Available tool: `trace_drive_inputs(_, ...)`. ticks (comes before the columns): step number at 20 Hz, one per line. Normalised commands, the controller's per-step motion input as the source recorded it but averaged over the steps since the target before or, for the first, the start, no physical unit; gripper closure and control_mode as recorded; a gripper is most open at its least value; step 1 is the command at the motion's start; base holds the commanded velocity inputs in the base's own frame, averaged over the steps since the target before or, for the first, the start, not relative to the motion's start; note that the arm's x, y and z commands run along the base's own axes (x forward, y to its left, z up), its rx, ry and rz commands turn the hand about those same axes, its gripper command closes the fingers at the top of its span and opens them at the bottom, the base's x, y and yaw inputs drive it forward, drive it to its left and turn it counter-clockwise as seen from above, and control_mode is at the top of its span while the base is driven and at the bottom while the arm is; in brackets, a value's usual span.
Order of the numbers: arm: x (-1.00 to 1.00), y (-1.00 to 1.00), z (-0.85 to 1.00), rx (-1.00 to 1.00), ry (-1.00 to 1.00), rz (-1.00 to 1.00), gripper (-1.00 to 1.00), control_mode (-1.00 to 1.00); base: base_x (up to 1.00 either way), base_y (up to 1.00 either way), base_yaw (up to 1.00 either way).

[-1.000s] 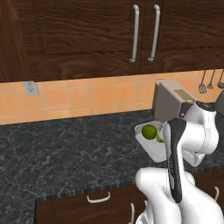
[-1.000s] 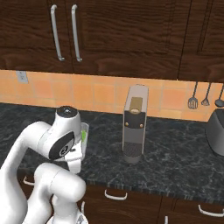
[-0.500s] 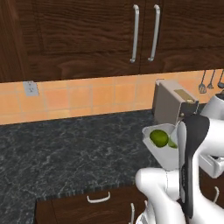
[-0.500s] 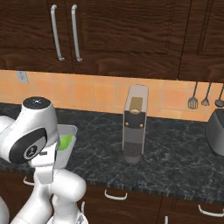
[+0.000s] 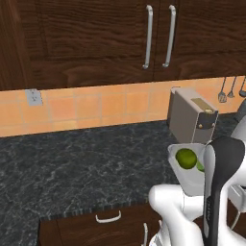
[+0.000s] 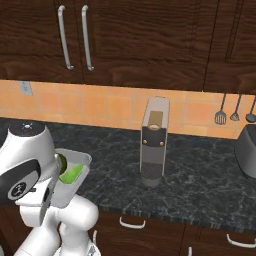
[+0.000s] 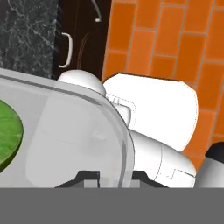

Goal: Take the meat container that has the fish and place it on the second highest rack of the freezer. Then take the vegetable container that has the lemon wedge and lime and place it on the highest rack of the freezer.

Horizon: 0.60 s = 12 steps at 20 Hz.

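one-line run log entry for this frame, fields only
phase: carrying | claw: shut on vegetable container rim | contents: lime visible | position: lifted at counter edge, beside coffee machine

A clear vegetable container (image 5: pixel 185 175) holding a lime (image 5: pixel 186 158) sits raised in front of the white arm (image 5: pixel 218 192) at the near right. Behind it, a grey coffee machine (image 5: pixel 191 116) stands on the dark counter (image 5: pixel 72 168) against the orange tile wall (image 5: pixel 96 108).

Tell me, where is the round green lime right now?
The lime sits inside the clear container, lifted in front of the counter edge, just below the grey coffee machine in the left base view. The gripper pinches the container's rim.
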Motion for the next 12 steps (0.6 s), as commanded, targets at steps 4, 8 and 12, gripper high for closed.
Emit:
trace_drive_inputs(4, -0.05, 0.0, 0.0, 0.0, 0.0, 0.0, 1.0, 1.0, -0.46, 0.0, -0.02)
trace_drive_inputs(8, 0.0, 0.0, 0.0, 0.0, 0.0, 0.0, 1.0, 1.0, -0.9, -0.05, -0.4)
trace_drive_inputs(12, 0.0, 0.0, 0.0, 0.0, 0.0, 0.0, 1.0, 1.0, -0.3, 0.0, -0.66)
